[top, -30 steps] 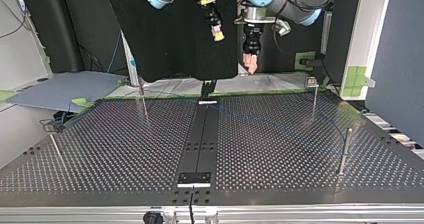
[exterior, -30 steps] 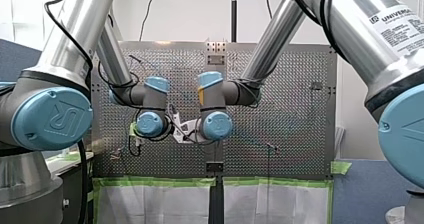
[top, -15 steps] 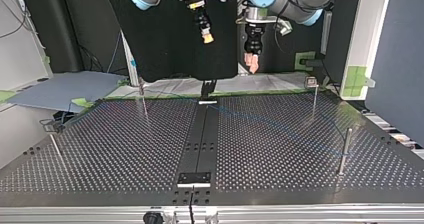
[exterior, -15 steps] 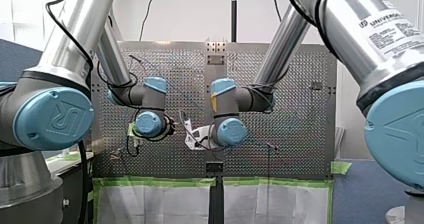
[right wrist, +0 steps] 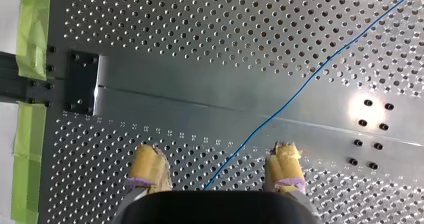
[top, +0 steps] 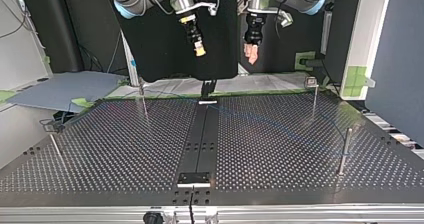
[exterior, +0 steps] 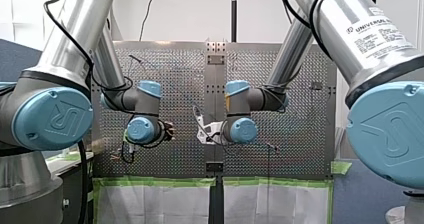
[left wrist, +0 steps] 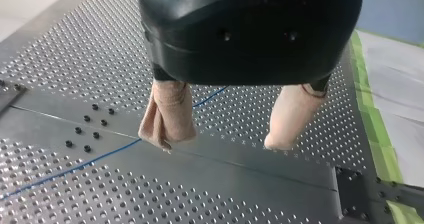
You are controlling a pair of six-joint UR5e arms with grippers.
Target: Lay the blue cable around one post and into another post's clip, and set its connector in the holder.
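My left gripper [left wrist: 217,145] hangs above the perforated surface [left wrist: 60,59], its beige-padded fingers [left wrist: 167,116] spread wide with nothing between them. Beneath it the blue cable [left wrist: 100,156] lies flat on the surface, crosses the smooth centre strip [left wrist: 240,159] at a slant and passes out of sight behind one finger.

My right gripper [right wrist: 217,164] also hangs over the centre strip, its yellow-padded fingers [right wrist: 150,166] well apart and holding nothing. The cable runs along the surface under the gap between them (touching neither pad) and slants away across the strip.

In the top view both grippers sit high above the strip's far end, each just off to its own side of it and apart from the other. There the cable shows only as a faint blue line leaving the strip near its far end. It seems to head toward a short post [top: 346,149] standing well out from the strip, though the line is too thin to follow all the way
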